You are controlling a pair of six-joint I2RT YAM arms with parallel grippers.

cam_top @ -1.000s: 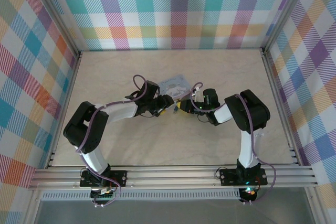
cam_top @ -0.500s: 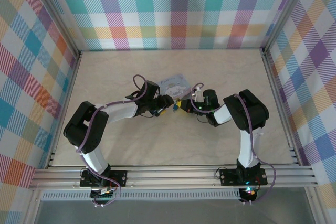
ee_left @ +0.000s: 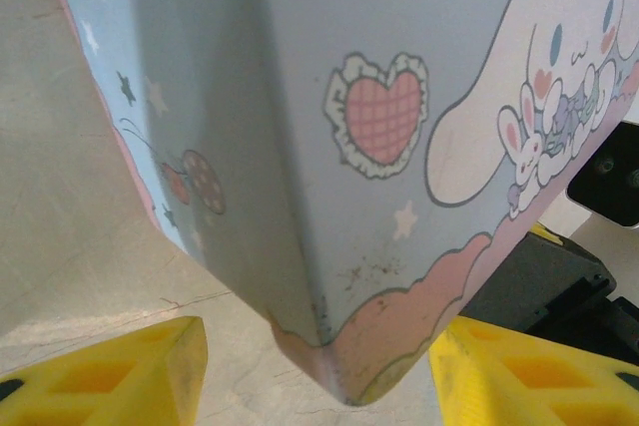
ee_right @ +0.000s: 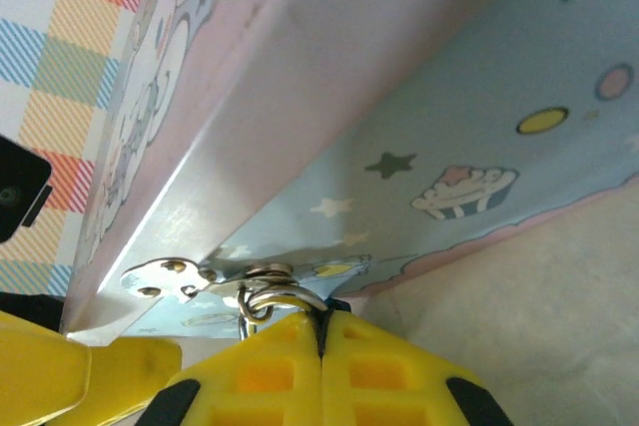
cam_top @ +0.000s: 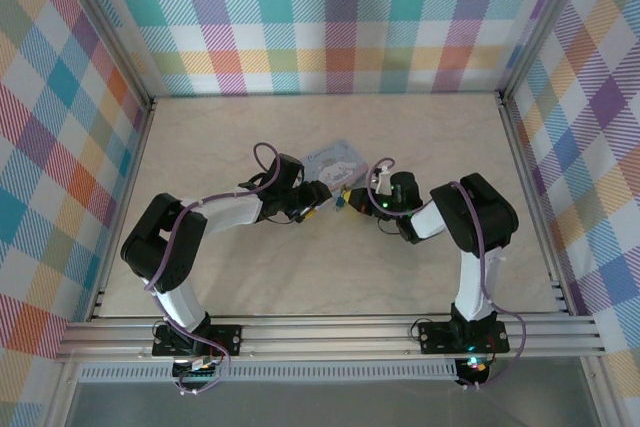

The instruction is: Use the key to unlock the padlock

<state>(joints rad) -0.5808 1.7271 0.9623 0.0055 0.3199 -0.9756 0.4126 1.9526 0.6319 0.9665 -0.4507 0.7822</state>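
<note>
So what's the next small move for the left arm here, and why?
Probably close the left fingers on the corner of the tin to steady it: they stand open either side of it, while the right fingers are shut at the metal loop by the hasp.

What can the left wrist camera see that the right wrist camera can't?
Left wrist view: a pink checked heart, a white long-eared cartoon animal, and the left arm's yellow fingers spread wide on either side of the pale blue tin, at its corner.
Right wrist view: a cupcake picture, a shiny metal plate with metal loops by it, and the right arm's yellow fingers pressed together just under those loops.
Both: the pale blue tin, little stars on it, and the beige table.
</note>
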